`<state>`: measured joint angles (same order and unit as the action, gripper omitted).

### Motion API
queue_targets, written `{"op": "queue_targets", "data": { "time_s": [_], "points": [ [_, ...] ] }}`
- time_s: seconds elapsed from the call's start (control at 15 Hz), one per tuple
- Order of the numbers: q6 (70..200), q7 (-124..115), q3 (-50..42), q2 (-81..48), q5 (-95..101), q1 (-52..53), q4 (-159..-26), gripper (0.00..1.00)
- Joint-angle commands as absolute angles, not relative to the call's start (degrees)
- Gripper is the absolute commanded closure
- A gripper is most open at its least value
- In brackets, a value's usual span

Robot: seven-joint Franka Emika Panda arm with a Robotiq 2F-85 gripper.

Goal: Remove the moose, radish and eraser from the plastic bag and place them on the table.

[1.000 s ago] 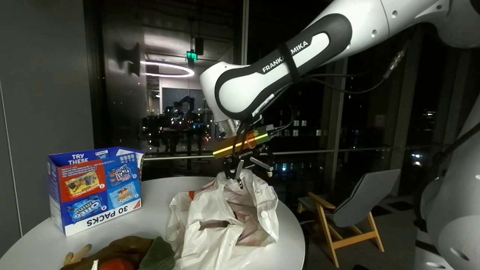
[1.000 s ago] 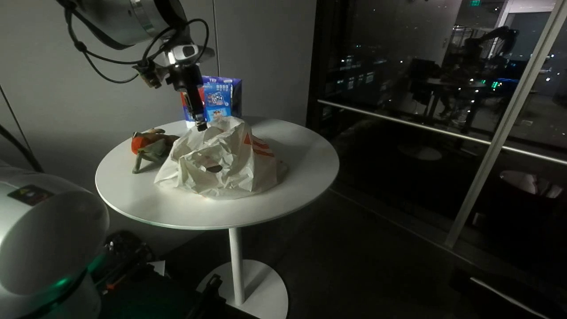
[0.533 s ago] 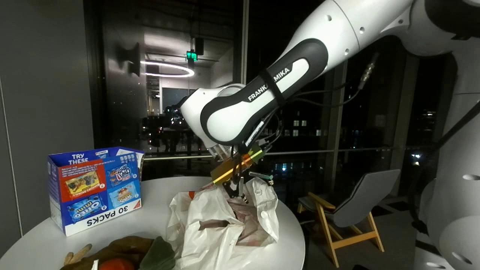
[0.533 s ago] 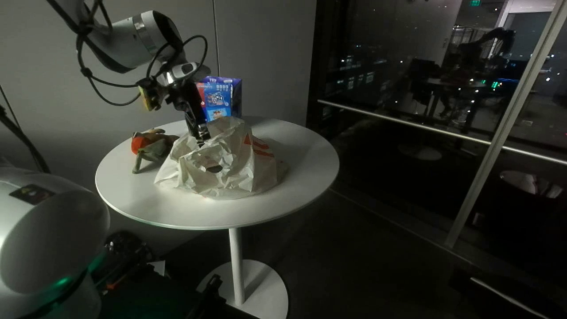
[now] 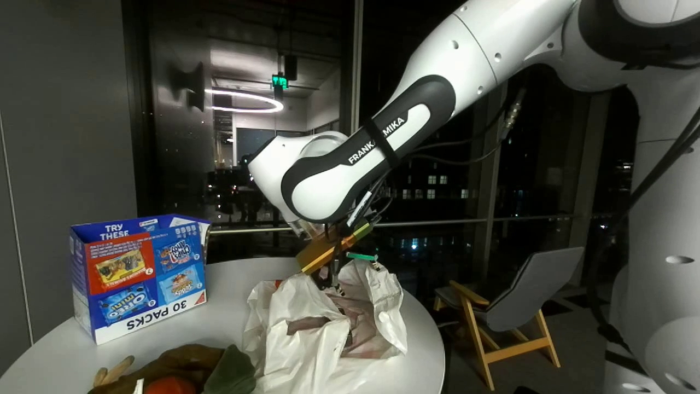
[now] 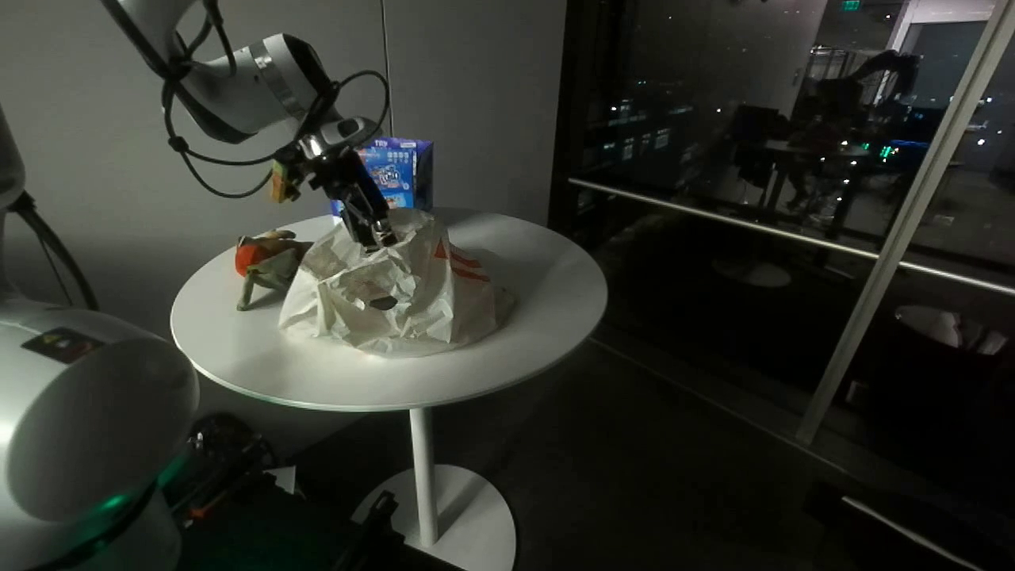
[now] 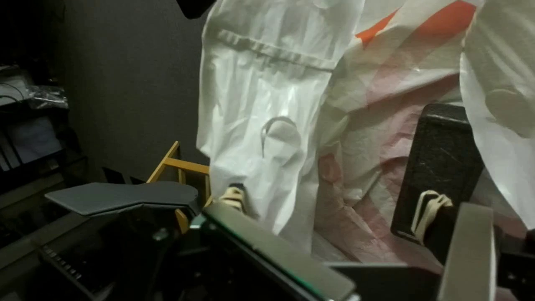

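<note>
White plastic bag (image 5: 322, 355), gripper (image 7: 334, 200) lower at its mouth than a second ago, fingers (image 7: 233, 198) apart.
Wrist view alone clearly shows the black eraser (image 7: 443, 161) inside; both exterior views add the moose (image 6: 273, 262) on the table (image 6: 547, 293).

This looks like an office with something of a lab about it. Tall dark glass (image 6: 674, 103) with a metal rail (image 6: 721, 219) faces lit building windows (image 5: 431, 179). A ring lamp (image 5: 246, 110) and green exit sign (image 5: 280, 81) appear in the glass, beyond or mirrored, I cannot tell. The lounge chair (image 5: 533, 284), round pedestal counter (image 6: 547, 293) and snack box (image 5: 142, 279) suit an office; the robot arm (image 5: 481, 49) suits a lab.
</note>
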<state>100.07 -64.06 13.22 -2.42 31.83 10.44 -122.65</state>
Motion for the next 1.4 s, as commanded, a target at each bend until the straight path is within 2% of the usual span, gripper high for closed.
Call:
{"op": "queue_targets", "data": {
  "time_s": [0.0, 0.33, 0.87, 1.33],
  "points": [
    [105.27, -55.66, 11.31, -5.94, 30.18, 10.13, -119.6, 0.0],
    [113.1, -41.44, 9.11, -7.5, 21.69, 9.11, -118.91, 0.0],
    [101.6, -37.07, 5.79, -14.47, 9.77, 8.64, -113.39, 0.0],
    [109.62, -38.12, 5.0, -18.24, 8.29, 9.27, -114.98, 0.0]
  ]
}}
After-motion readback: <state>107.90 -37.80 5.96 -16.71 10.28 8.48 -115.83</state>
